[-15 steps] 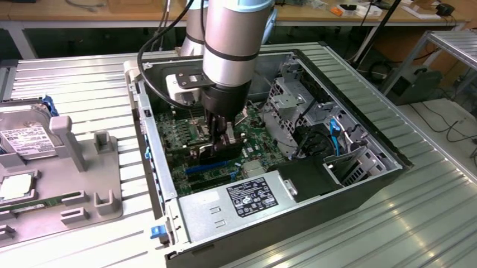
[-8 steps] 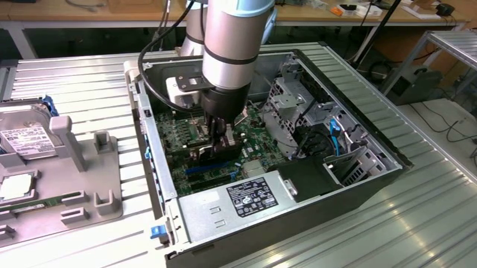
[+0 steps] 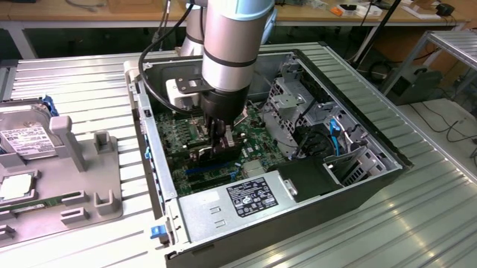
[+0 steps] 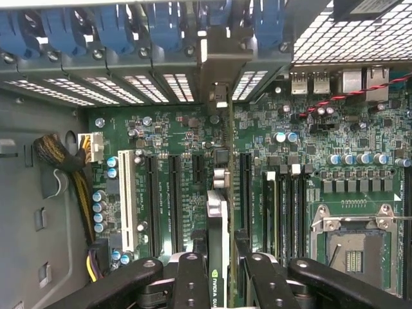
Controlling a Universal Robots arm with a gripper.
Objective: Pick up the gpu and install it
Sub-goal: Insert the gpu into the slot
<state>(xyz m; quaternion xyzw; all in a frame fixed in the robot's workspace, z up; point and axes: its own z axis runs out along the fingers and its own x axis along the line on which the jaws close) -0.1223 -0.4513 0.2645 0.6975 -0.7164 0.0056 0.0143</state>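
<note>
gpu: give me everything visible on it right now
The gpu is seen edge-on in the wrist view: a thin card standing on its edge, pale silvery metal along the top, a green-and-white logo patch near the tool. The tool's black fingers are opening on both sides of it. It runs in line with the long black slots of the green motherboard, inside the open computer case. Whether it is seated in a slot cannot be told.

It looked like a robotics lab: an opened computer case on ribbed metal tables, cluttered wooden workbenches behind.
</note>
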